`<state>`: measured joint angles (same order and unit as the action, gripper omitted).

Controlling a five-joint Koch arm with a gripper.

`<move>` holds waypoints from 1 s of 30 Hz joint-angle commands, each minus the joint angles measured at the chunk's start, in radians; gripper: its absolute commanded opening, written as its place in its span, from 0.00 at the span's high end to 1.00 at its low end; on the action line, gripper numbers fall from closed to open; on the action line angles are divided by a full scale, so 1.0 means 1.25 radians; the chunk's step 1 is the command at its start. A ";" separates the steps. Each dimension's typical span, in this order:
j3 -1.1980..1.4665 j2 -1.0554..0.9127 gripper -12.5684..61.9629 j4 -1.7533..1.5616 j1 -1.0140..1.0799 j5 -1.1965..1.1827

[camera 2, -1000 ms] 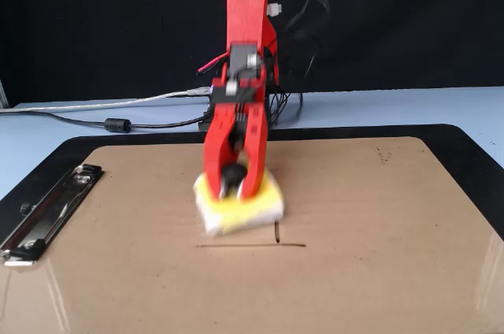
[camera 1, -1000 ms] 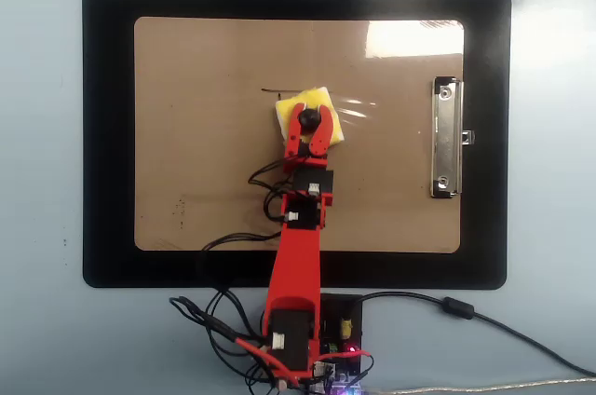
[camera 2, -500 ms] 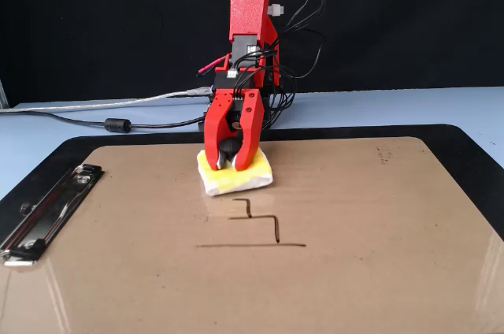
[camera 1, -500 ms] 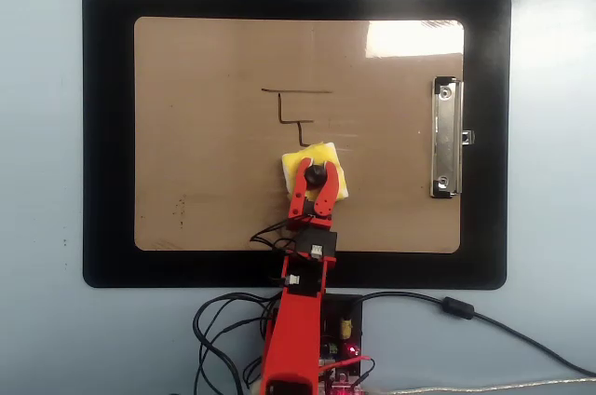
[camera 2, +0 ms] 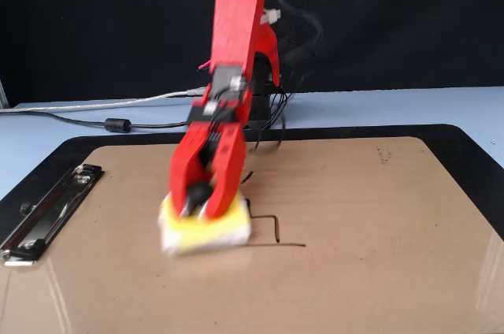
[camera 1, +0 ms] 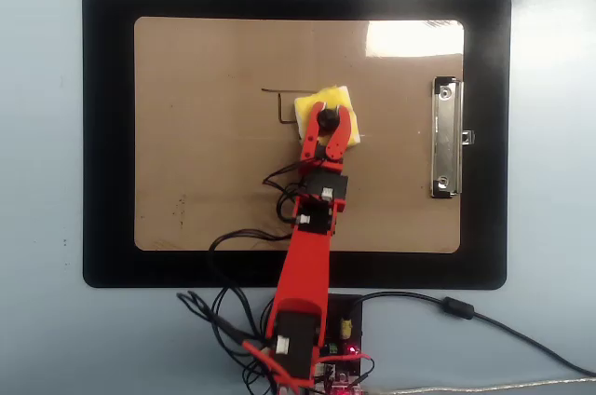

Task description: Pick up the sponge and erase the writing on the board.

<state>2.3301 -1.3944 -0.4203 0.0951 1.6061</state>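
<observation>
My workspace: a pale blue tabletop (camera 1: 42,320) under a large black rectangular mat (camera 1: 107,134); a black backdrop (camera 2: 94,27) behind.

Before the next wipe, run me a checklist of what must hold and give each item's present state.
1. Gripper shut on the sponge's knob: ok.
2. Sponge flat on the board: ok, as far as the blur shows.
3. Writing all erased: not ok, lines remain in the overhead view.
4. Sponge clear of the metal clip: ok.
5. Cables off the writing: ok.
</observation>
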 commanded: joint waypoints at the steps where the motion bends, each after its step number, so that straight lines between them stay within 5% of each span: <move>1: 0.097 -0.131 0.94 0.007 -0.005 0.007; 6: 0.108 -0.137 0.94 0.004 -0.065 0.009; 13: -0.412 0.331 0.94 0.013 -0.077 0.016; 17: -0.285 0.195 0.94 0.069 -0.079 0.016; 24: 0.128 -0.323 0.94 0.254 -0.083 0.015; 27: 0.099 -0.297 0.94 0.279 -0.117 0.017; 30: -0.130 -0.042 0.94 0.276 -0.162 0.044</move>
<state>2.2227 -1.5340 -0.0583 -0.0890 1.6076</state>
